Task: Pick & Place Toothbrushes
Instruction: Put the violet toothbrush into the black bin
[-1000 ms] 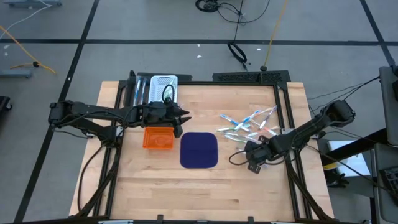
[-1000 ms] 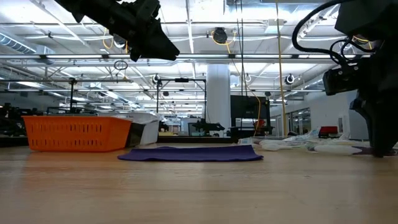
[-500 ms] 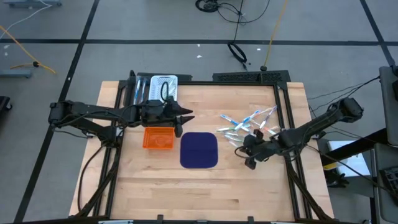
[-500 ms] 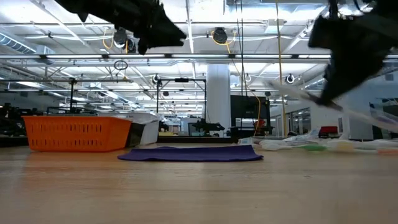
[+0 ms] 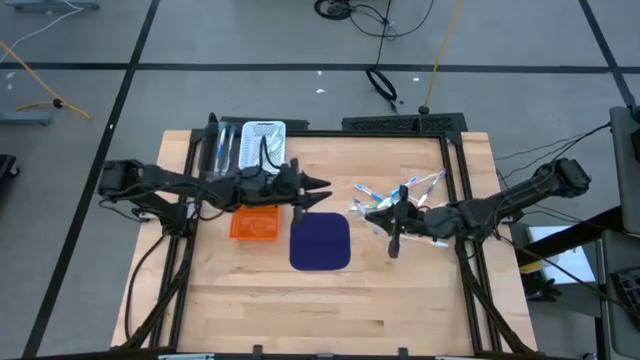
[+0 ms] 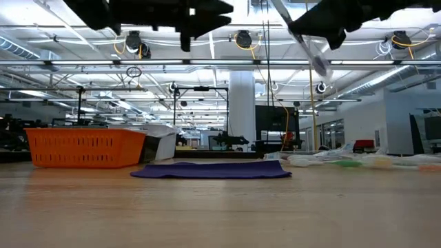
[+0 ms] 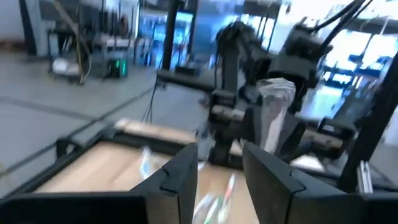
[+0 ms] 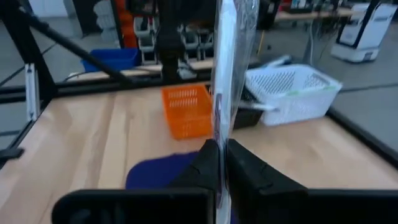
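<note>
The right gripper (image 5: 394, 222) clenches 1 toothbrush (image 8: 225, 93) upright above the table, seemingly for handover, while the left gripper (image 5: 322, 186), fingers parted, faces it near the orange basket (image 5: 254, 222).

Two slim matte-black jointed arms, dark cables looped along their links, bulky rounded black joint housings, left tool (image 5: 318, 186) with flat angular black fingers (image 7: 180, 177), right tool (image 5: 394, 222) with tapered black fingers (image 8: 245, 168)
</note>
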